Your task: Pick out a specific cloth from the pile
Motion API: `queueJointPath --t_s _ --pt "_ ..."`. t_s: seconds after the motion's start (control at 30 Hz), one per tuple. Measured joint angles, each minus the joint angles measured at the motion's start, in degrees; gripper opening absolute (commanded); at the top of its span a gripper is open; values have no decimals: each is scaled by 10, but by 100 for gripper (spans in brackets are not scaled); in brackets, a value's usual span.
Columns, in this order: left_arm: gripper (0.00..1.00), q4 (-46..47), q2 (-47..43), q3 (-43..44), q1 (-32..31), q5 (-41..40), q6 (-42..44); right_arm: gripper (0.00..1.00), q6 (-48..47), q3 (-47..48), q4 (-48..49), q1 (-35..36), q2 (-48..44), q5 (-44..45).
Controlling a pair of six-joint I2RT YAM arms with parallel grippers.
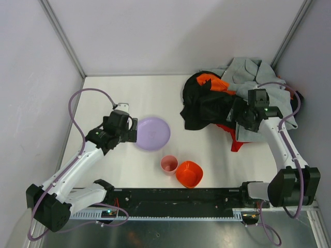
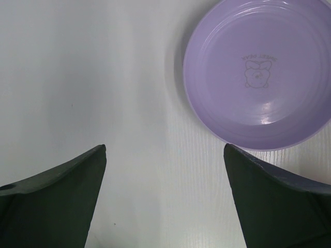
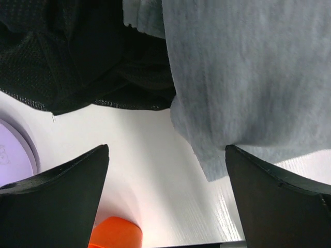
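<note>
While the pile (image 1: pixel 209 106) buries it, the cloth (image 1: pixel 236 146) shows only slivers.

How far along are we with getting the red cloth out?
Nothing done yet: the red cloth lies under the pile, only an edge showing. In hand: the right hand hovers open at the pile's edge. Remaining: grasp the red cloth, pull it free.

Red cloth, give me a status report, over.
Both open, empty: left gripper by purple plate, right gripper at the pile near edge. Red cloth mostly buried, one edge showing. Black garment and grey cloth cover it.
</note>
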Motion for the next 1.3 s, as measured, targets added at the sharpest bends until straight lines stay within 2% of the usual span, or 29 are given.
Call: queueJointPath --t_s 0.37,0.7,0.83,0.97,1.1,1.17,1.23,1.3 --pt "100 0 1 0 0 -5 0 99 13 4 56 -1 92 -41" --pt "100 0 12 0 0 -10 0 99 26 62 61 12 182 -54" --pt "100 0 15 0 0 -10 0 85 29 80 59 15 212 -54" --pt "100 0 19 0 0 -10 0 66 25 91 57 15 235 -49" --pt "100 0 22 0 0 -10 0 24 14 96 56 15 248 -39" --pt "100 0 22 0 0 -10 0 8 8 99 56 14 251 -35" --pt "100 0 22 0 0 -10 0 2 5 101 57 14 251 -33" --pt "100 0 22 0 0 -10 0 1 1 104 56 14 251 -33"
